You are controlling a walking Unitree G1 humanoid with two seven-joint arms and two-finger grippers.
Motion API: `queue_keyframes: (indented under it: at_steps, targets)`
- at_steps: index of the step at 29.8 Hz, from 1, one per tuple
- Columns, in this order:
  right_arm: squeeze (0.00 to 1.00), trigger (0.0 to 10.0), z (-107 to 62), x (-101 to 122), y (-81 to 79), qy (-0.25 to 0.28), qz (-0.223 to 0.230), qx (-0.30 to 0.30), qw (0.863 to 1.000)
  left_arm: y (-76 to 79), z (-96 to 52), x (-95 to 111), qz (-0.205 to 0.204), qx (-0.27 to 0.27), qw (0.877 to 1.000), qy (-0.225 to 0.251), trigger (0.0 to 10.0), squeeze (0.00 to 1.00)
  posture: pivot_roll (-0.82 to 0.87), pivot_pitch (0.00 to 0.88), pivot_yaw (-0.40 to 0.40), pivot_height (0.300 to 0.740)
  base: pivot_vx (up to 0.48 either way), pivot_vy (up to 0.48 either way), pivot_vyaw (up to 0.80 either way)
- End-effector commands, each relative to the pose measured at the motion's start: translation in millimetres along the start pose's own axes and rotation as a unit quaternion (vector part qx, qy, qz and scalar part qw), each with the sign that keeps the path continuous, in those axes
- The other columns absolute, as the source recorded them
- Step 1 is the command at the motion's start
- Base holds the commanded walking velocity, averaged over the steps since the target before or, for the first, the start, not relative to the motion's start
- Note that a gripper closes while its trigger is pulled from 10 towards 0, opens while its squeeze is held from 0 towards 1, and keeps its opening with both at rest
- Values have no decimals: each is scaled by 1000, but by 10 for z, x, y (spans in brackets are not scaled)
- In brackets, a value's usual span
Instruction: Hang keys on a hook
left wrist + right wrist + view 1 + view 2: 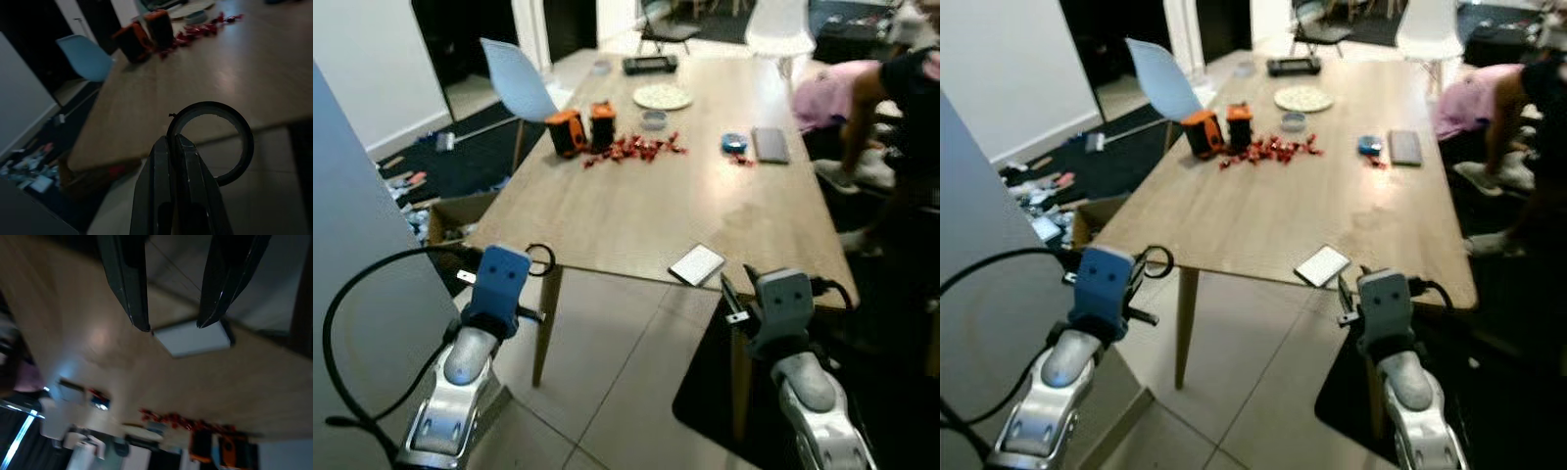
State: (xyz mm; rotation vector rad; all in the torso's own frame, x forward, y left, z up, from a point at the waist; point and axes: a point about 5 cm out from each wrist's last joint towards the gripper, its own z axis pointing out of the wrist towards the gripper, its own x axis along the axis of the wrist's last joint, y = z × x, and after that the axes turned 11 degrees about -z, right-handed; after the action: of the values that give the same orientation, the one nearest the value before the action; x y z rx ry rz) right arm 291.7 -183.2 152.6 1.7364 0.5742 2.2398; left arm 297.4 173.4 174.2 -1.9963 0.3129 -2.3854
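My left gripper [534, 262] is raised in front of the near left corner of the wooden table [636, 211]. It is shut on a black key ring [541, 258], pinching the ring's rim. In the left wrist view the ring [211, 107] stands out past the closed fingers [172, 152]; I cannot make out any keys hanging from it. My right gripper [728, 291] is held at the table's near right edge, open and holding nothing. In the right wrist view its fingertips [173, 325] frame a white flat card [190, 339] lying on the table edge.
The table carries two orange-and-black objects [582, 129], scattered red pieces [631, 149], a plate [663, 97] and a dark tablet [771, 144]. A pale blue chair [514, 78] stands at its left. A person [891, 98] bends over at the right. A grey panel [352, 245] rises close on my left.
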Motion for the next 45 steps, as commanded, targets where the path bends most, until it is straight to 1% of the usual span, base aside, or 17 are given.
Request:
queue_keyframes:
  at_steps: [1, 4, 26, 29, 32, 35, 45]
  targets:
    - [0, 10000, -15, -18, -63, -2, 4, 9, 1000, -21, -41, -51, 0, 4, 1000, -12, 10000, 0, 66, 153, 26, 740, -341, 0, 0]
    - [0, 10000, -15, -18, -68, -2, 4, 10, 1000, -23, -44, -52, 0, 5, 1000, -12, 10000, 0, 67, 154, 26, 740, -316, 0, 0]
    - [0, 10000, -10, -20, -87, 0, 12, 13, 1000, -4, -50, -59, -1, 2, 1000, -14, 10000, 0, 71, 159, 26, 740, 0, 0, 0]
    - [0, 10000, -3, -29, -99, -6, -1, 15, 1000, -5, -49, -57, -1, 2, 1000, -14, 10000, 0, 72, 159, 26, 740, 0, 0, 0]
    - [0, 10000, 3, -23, -104, -3, -2, 18, 1000, -6, -47, -57, -1, 2, 1000, -14, 10000, 0, 72, 159, 25, 740, 0, 0, 0]
    - [0, 10000, 9, -12, -109, -1, 6, 20, 1000, -1, -45, -59, -1, 3, 1000, -15, 10000, 0, 72, 159, 25, 740, 0, 0, 710]
    - [0, 10000, 27, 1, -112, 1, 11, 19, 1000, 4, -37, -65, -1, 4, 1000, -15, 10000, 0, 71, 156, 25, 740, 0, 0, 788]
